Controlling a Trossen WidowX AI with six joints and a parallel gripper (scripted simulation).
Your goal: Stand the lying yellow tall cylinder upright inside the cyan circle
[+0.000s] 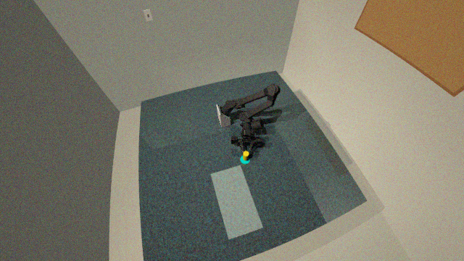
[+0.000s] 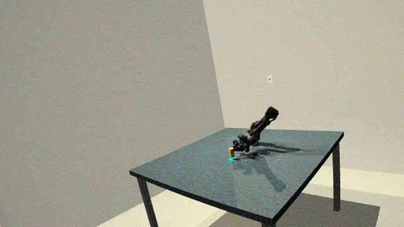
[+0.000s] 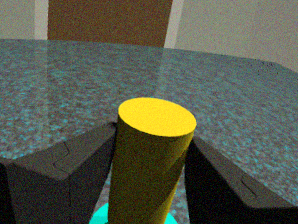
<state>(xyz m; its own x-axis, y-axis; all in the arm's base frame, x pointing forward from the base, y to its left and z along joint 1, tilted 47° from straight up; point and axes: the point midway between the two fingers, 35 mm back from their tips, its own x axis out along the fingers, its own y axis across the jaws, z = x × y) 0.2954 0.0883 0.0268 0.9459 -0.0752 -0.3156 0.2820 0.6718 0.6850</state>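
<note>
The yellow tall cylinder (image 1: 246, 156) (image 2: 231, 152) (image 3: 150, 165) is upright or nearly so, over the cyan circle (image 1: 245, 162) (image 2: 232, 159) (image 3: 101, 214). Its lower end is close to the circle; whether it touches the table cannot be told. In the wrist view the circle shows on both sides of the cylinder's lower part. My gripper (image 1: 247, 154) (image 2: 233, 149) (image 3: 152, 139) is shut on the cylinder, one dark finger on each side of it, below its top face. The cylinder's bottom edge is cut off in the wrist view.
A pale rectangle (image 1: 236, 202) lies on the speckled blue-grey table (image 1: 174, 203) (image 2: 196, 176) near the circle in the top view. The arm's base stands behind the gripper, with a light plate (image 1: 223, 117) beside it. Arm shadows cross the table.
</note>
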